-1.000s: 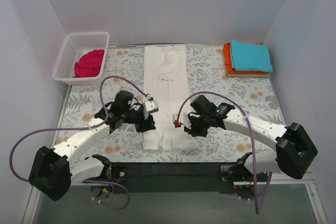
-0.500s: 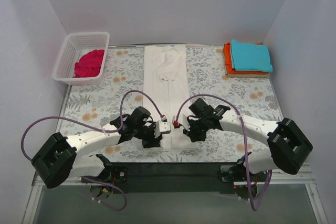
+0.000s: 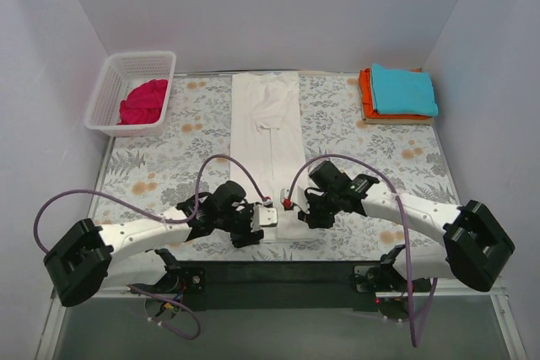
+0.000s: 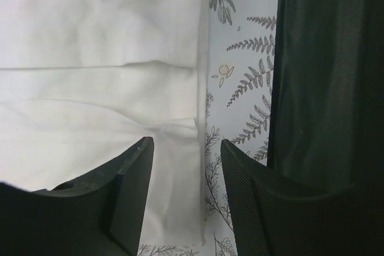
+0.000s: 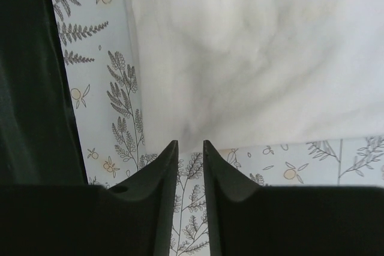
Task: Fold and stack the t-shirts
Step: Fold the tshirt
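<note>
Four t-shirts (image 3: 403, 88), two hands. Long off-white cloth t-shirt's (image 3: 268, 137) near hem lies at left hand (image 3: 267, 216) and right hand (image 3: 294, 207), both parted, empty.

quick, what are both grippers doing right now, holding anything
left gripper: open, holding nothing, over the near edge of the off-white t-shirt
right gripper: open only a crack, holding nothing, just off that shirt's corner

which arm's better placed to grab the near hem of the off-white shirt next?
Left, probably. The left gripper has its jaws well apart, straddling the near hem of the off-white t-shirt near its corner. The right gripper is barely parted, tips at the hem over the floral table covering.
</note>
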Tool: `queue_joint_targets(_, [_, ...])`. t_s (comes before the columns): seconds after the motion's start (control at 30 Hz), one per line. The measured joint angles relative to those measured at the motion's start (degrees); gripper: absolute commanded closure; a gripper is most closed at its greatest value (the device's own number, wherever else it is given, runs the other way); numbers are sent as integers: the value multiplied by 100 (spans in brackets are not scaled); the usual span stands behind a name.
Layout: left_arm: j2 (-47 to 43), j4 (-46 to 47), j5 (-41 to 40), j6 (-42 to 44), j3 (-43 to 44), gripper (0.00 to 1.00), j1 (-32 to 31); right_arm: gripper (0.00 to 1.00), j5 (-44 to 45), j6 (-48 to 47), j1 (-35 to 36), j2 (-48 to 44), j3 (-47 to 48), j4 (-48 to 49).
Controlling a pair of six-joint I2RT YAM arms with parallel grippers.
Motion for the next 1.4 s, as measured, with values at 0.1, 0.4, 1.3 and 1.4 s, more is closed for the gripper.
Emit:
queue_joint_targets(0.1, [-706, -177, -13, 68, 2, 51, 0, 65, 48, -155, 144, -367, 2, 57])
queue_joint_targets(0.4, [-1029, -590, -251, 356, -195, 49, -13, 57, 584, -372, 1200, -481, -321, 376])
queue_joint_targets(1.3, [-1021, 46, -518, 883, -870, 100, -22, 99, 1641, -446, 1762, -219, -898, 1593])
queue_joint_targets(1.4, [-1362, -201, -468, 820, -868, 100, -22, 99, 1591, -428, 1790, -398, -844, 1270])
